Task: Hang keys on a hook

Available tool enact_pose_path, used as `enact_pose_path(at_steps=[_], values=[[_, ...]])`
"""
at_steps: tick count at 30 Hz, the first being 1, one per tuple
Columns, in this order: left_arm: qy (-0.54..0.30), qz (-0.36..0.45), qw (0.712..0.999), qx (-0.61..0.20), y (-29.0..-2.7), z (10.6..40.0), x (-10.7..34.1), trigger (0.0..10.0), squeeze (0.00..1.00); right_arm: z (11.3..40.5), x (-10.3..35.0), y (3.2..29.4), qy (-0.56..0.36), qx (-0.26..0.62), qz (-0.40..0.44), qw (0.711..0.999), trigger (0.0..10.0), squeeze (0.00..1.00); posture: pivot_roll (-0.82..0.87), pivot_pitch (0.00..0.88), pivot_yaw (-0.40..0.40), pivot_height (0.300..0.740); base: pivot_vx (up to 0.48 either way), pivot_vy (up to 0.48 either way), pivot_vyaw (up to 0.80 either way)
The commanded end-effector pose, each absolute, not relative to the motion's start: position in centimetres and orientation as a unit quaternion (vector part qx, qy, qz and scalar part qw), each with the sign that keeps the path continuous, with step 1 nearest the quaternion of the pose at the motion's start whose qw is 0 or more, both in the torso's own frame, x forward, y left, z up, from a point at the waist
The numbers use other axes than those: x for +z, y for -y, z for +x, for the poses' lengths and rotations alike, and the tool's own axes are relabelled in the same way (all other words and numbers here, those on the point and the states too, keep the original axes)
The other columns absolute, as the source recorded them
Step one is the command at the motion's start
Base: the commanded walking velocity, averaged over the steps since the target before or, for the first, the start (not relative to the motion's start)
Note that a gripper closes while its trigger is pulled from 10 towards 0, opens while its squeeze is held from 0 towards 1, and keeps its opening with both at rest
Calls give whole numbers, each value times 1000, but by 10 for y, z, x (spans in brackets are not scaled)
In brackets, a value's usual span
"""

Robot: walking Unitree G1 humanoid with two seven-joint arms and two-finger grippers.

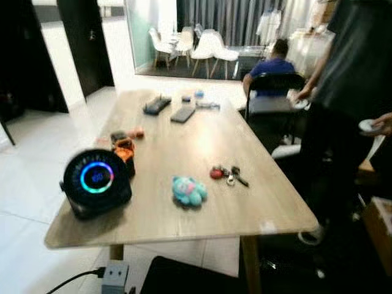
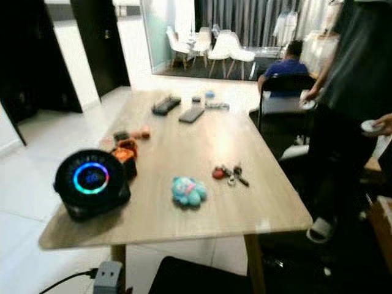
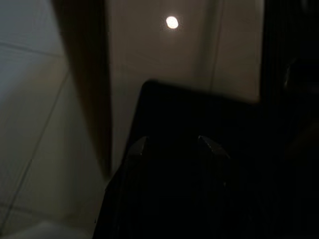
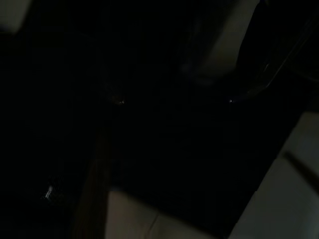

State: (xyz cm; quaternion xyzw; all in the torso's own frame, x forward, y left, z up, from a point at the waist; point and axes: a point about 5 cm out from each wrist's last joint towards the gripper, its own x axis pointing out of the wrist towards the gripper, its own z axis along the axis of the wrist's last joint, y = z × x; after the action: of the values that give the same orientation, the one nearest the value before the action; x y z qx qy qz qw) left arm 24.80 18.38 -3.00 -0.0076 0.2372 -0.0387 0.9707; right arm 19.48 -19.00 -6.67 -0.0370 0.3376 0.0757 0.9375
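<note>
Down low, the left gripper (image 3: 172, 144) is moving in shade over pale floor tiles, its two finger tips standing a little apart with nothing between them; the right gripper's wrist view is almost black, and I cannot tell how its fingers stand.

Ahead stands a long wooden table (image 1: 202, 138); the keys (image 1: 228, 174), with a red fob, lie flat on its right half, near the front edge; just left of them, apart, sits a teal plush (image 1: 188, 190). At the front left corner stands a round black gadget (image 1: 97, 180) with a glowing blue ring; behind it, touching or nearly so, is an orange and black item (image 1: 125, 150). Far down the table lie two dark flat devices (image 1: 170, 109) side by side, with small bits beyond them.

Right of the table a person (image 1: 352, 92) in dark clothes stands holding a small white thing (image 1: 369, 126); farther back another person (image 1: 271, 67) in blue sits on a black chair; white chairs (image 1: 196, 46) stand in the bright room beyond.
</note>
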Motion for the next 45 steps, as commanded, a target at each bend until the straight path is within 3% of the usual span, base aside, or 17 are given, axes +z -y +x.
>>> enact_pose_path(at_steps=[1,12,14,17,23,25,29,32,39,42,45], values=[[-268,-15,963,-14,-193,232,-42,10000,0,183,-74,188,-357,78,-29,930,10000,0,28,68,12,740,0,0,0],[-265,-15,964,-19,-194,232,-41,10000,0,183,-74,188,-360,78,-29,929,10000,0,25,65,17,740,0,0,0],[-263,-13,964,-34,-192,231,-42,10000,0,182,-75,188,-362,76,-30,928,10000,0,24,62,16,740,0,0,0],[-249,40,960,-119,-177,225,-42,10000,0,173,-79,194,-378,60,-28,923,10000,0,23,60,17,740,0,0,0],[-210,52,965,-148,-175,221,-38,10000,0,161,-82,211,-389,-2,-13,921,10000,0,17,55,22,740,0,0,0],[-192,51,968,-155,-183,215,-36,10000,0,145,-82,241,-396,-83,-25,914,10000,0,13,54,26,740,0,0,0],[-183,52,968,-161,-190,210,-35,10000,0,134,-76,269,-385,-152,-40,909,10000,0,10,54,28,740,0,0,0],[-155,46,973,-164,-203,204,-29,10000,0,123,-58,312,-329,-254,-53,908,10000,0,6,59,31,740,0,0,0],[-83,36,973,-212,-209,204,-8,10000,0,134,-11,364,-205,-313,-86,924,10000,0,12,77,23,740,0,0,0],[-71,34,974,-215,-210,206,-4,10000,0,137,-4,369,-187,-319,-87,925,10000,0,11,79,21,740,0,0,0],[-27,38,963,-267,-206,212,14,10000,0,153,26,386,-114,-329,-105,932,10000,0,9,82,21,740,0,0,0]])
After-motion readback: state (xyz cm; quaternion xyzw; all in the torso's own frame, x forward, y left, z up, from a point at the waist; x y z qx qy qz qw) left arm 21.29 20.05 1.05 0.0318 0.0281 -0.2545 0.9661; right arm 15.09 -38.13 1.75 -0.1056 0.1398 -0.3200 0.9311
